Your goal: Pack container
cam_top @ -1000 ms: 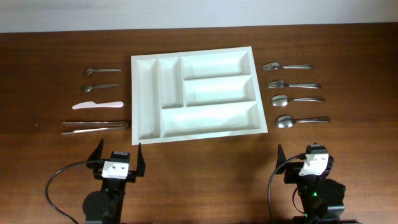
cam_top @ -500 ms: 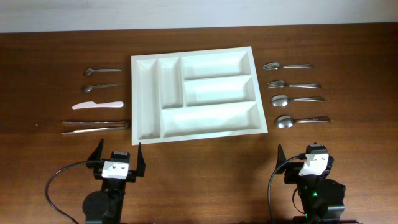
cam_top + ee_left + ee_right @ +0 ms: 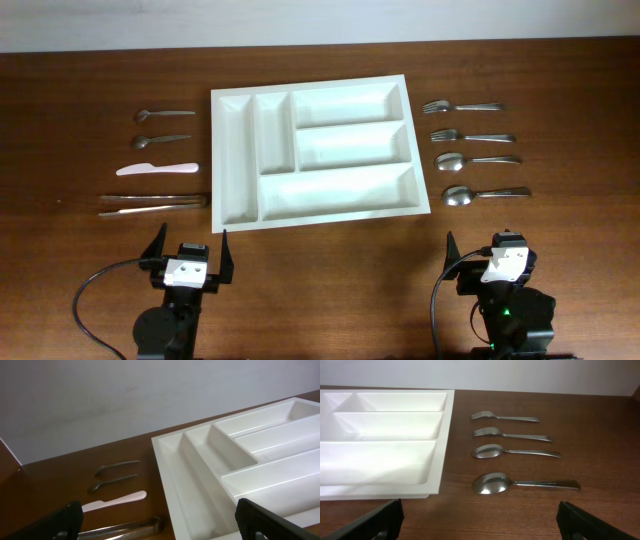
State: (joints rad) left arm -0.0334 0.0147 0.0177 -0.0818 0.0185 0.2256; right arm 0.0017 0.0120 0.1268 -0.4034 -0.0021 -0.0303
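The container [image 3: 340,190], a large white tray with five compartments, lies empty at the table's middle and also shows in the left wrist view [image 3: 200,475] and the right wrist view [image 3: 385,465]. Left of it lie two small spoons [image 3: 163,113], a white knife [image 3: 157,169] and metal tongs [image 3: 153,205]. Right of it lie two forks [image 3: 462,106] and two spoons [image 3: 485,193]. My left gripper [image 3: 190,243] stands open near the front edge, below the tray's left corner. My right gripper [image 3: 488,250] stands open below the spoons. Neither holds anything.
The pale back wall runs along the table's far edge. Bare wood separates my right gripper from the tray and the cutlery rows. In the wrist views the tongs [image 3: 120,527] and the nearest spoon [image 3: 525,483] lie closest to the fingers.
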